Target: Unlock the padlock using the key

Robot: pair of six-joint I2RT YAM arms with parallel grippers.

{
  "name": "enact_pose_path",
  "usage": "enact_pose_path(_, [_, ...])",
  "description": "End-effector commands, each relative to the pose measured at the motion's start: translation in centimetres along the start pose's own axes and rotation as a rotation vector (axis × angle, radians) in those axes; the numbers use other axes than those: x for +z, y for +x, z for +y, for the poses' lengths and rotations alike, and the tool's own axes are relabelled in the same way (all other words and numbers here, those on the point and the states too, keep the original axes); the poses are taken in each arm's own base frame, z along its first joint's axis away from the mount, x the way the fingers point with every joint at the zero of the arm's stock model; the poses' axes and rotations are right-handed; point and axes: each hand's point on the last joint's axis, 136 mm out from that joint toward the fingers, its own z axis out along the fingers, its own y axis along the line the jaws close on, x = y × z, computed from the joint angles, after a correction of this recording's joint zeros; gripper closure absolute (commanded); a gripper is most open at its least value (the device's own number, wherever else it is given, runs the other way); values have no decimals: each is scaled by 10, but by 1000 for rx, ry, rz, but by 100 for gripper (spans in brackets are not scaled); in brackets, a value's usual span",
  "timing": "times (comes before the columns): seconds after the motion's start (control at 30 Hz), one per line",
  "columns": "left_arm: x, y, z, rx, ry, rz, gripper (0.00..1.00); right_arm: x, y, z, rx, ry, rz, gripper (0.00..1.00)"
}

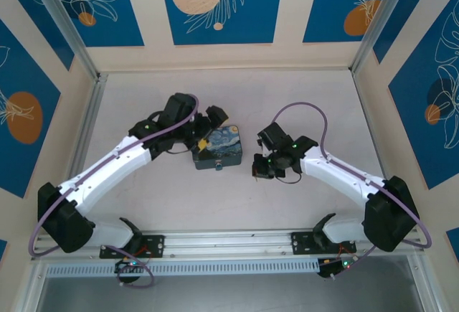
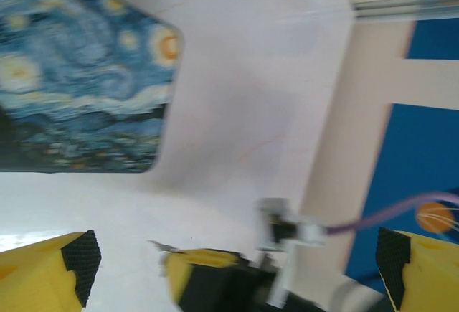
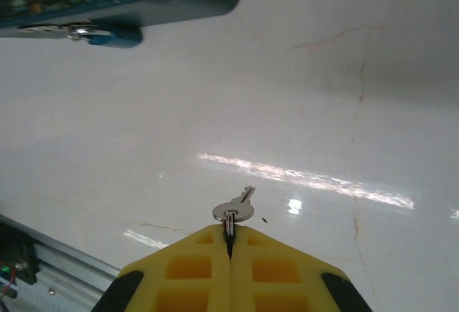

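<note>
From above you get the layout. The two arms reach in from either side of the painted tin on the pale worktop. The left gripper is at the tin's left edge and the right gripper is just off its right side, not touching it. At that distance you cannot make out what the right gripper carries.

The right wrist view shows you that: its two yellow fingers are pressed together with the key pinched between their tips. This view also shows the tin's near edge at the top left, with a small silvery-and-blue padlock on it, too blurred for detail.

In the left wrist view the left gripper's jaws stand wide apart with nothing between them, its black pads at the frame's two lower corners and the tin's starry lid at the upper left.

The key is tiny, thin and silvery, with a round bow and a short, narrow blade.

Its bow sits right at the right gripper's fingertips, held edge-on in the seam. The blade sticks out ahead of them, angled up and to the right above the glossy worktop. The padlock is well apart from the key, away to the upper left.
</note>
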Motion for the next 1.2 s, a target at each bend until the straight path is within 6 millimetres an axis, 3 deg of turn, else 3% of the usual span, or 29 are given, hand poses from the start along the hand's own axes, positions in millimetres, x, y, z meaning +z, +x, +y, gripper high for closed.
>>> enact_pose_path(0.0, [10, 2, 19, 7, -29, -13, 0, -14, -9, 20, 11, -102, -38, 100])
enact_pose_path(0.2, [28, 14, 30, -45, 57, 39, 0, -24, -20, 30, 34, -192, -93, 100])
enact_pose_path(0.73, [43, 28, 10, -382, 182, 153, 8, -59, -36, 63, -14, -365, -210, 100])
enact_pose_path(1.17, [62, 46, -4, -391, 191, 237, 16, -66, -59, 93, -47, -405, -253, 100])
